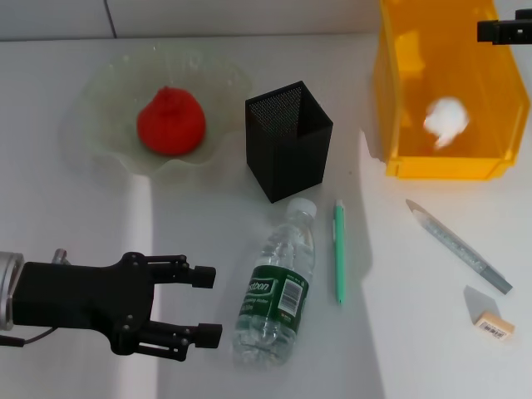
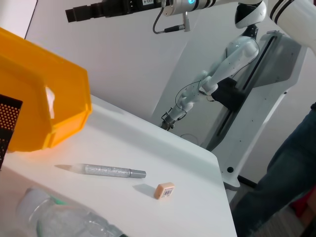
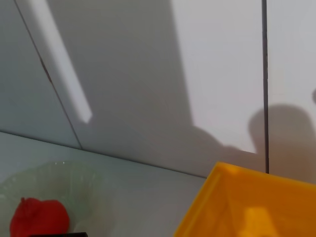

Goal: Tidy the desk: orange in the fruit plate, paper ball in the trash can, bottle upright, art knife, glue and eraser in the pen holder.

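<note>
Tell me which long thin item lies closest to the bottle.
The green pen, lying right beside the bottle. The silvery glitter pen lies farther off, toward the eraser.

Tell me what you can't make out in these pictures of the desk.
- Right gripper: head view's edge cuts it off, so finger state unknown.
- Pen holder: its inside is too dark to show any contents.
- Eraser: sticker print too small to read.
- Bottle: left wrist view's edge crops it.
- Left gripper: open beside the bottle.
</note>
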Controlling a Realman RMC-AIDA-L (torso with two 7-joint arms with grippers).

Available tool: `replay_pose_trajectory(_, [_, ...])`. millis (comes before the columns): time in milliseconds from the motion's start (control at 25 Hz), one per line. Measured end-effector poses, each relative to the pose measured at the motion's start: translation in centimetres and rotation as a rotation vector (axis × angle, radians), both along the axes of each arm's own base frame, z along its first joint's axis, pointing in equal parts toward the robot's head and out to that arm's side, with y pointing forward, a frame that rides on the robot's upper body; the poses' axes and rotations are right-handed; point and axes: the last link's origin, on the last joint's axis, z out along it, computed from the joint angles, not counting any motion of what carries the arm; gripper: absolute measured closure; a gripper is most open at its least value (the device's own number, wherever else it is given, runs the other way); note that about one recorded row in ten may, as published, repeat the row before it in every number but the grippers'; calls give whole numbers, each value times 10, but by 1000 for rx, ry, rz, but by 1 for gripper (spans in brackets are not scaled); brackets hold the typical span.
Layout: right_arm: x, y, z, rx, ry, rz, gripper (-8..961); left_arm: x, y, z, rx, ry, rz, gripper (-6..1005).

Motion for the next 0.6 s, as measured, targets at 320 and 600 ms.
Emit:
replay_pose_trajectory(320, [-2,-7,2,-22,22,23,149,0,0,1,-6,-3,-2,173])
replay_pose_trajectory(600, [-19,-63,10,-295,192,363,150,0,0,2,-8,-3,6,174])
